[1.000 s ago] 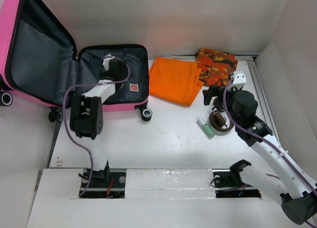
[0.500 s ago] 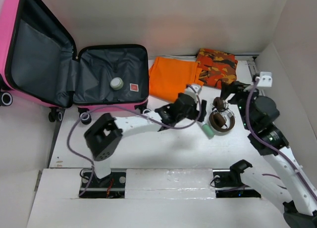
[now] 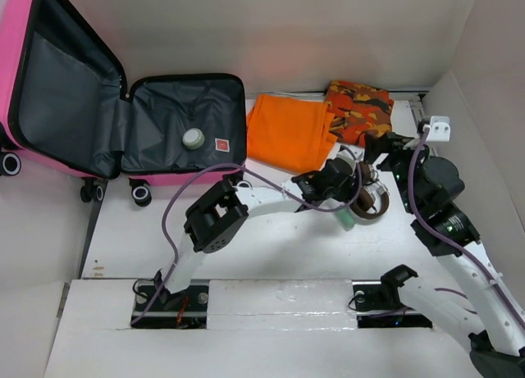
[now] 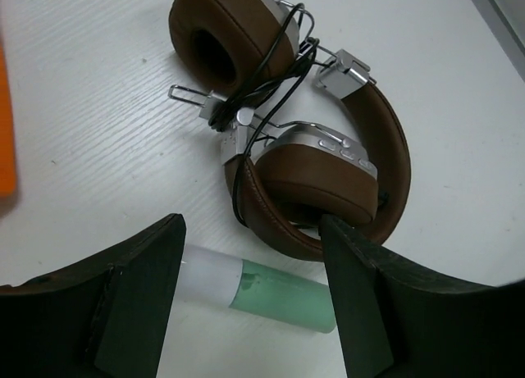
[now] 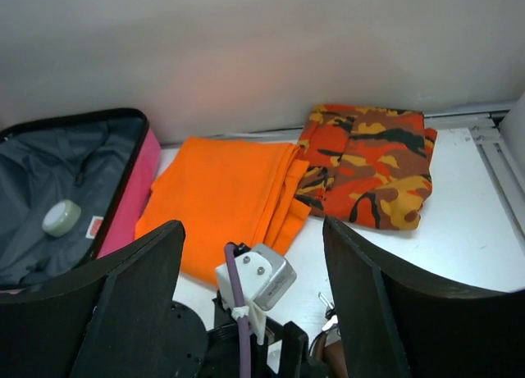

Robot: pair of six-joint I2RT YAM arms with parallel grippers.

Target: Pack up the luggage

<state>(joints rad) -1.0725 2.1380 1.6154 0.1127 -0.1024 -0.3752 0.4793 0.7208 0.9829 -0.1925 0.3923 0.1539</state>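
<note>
Luggage (image 3: 156, 144) open at far left, left jaws well apart

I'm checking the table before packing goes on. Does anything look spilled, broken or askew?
Nothing looks spilled or broken. The one untidy thing is the brown headphones, right of the orange cloth: their black cable is tangled around the metal sliders. The green tube lies on its side beside them.

At far left you have the luggage (image 3: 10, 66): hot pink shell, dark grey lining, black trim. Right of it you see a plain orange cloth (image 3: 287, 134), then a camouflage cloth (image 3: 358, 107) in orange, red, black and yellow. Nearer you, the headphones (image 4: 328, 173) are brown and silver, the tube (image 4: 271, 292) mint green with a white end.
</note>
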